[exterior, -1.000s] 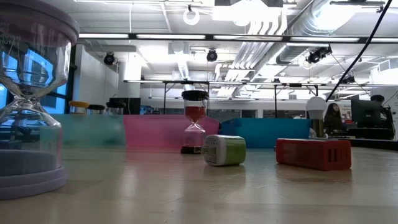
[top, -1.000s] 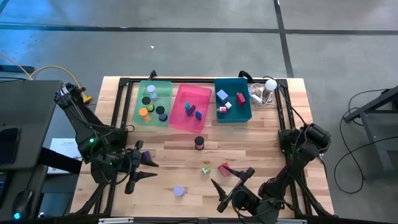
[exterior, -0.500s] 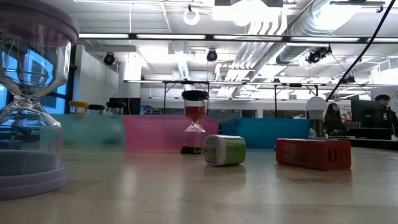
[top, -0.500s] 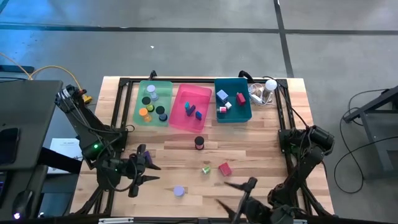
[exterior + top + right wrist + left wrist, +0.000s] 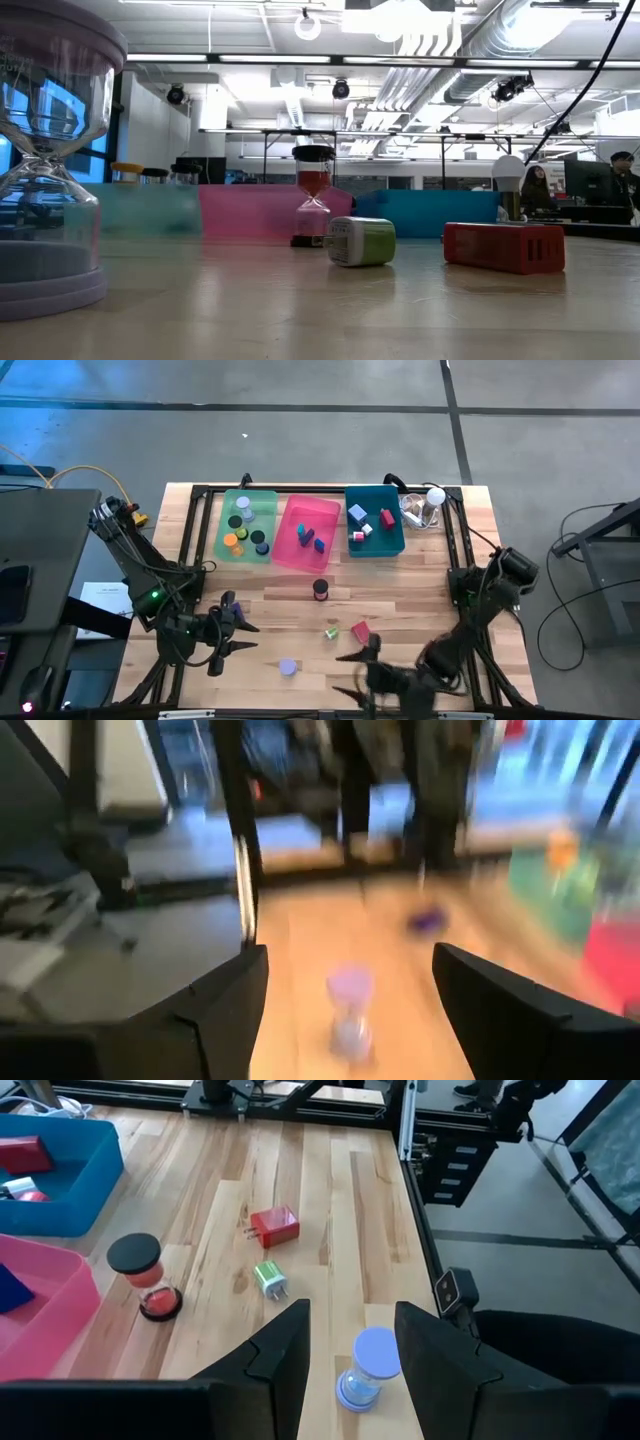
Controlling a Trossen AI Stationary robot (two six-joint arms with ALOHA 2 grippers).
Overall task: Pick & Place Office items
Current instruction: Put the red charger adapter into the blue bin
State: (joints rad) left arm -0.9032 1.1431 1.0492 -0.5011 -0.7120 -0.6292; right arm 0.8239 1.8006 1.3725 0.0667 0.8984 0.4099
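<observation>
Five office items stand loose on the wood. A lavender hourglass [image 5: 288,668] is upright near the table's near edge. A black-topped red hourglass [image 5: 320,589] stands in front of the pink bin. A green plug [image 5: 331,632] and a red block [image 5: 360,631] lie side by side. My left gripper [image 5: 250,638] is open, left of the lavender hourglass [image 5: 365,1370]. My right gripper [image 5: 340,675] is open on that hourglass's right, facing it [image 5: 348,1010]. Neither gripper touches anything.
The green bin [image 5: 228,520], pink bin [image 5: 283,540] and teal bin [image 5: 400,525] sit in a row along the far side, with small pieces inside. A white ball-topped gadget [image 5: 432,498] stands at the far right corner. Black frame rails run along the table's sides.
My right gripper has swung away from the red block, moved toward the table's near edge, and turned so that it faces the lavender hourglass. The items on the wood have stayed where they were.
</observation>
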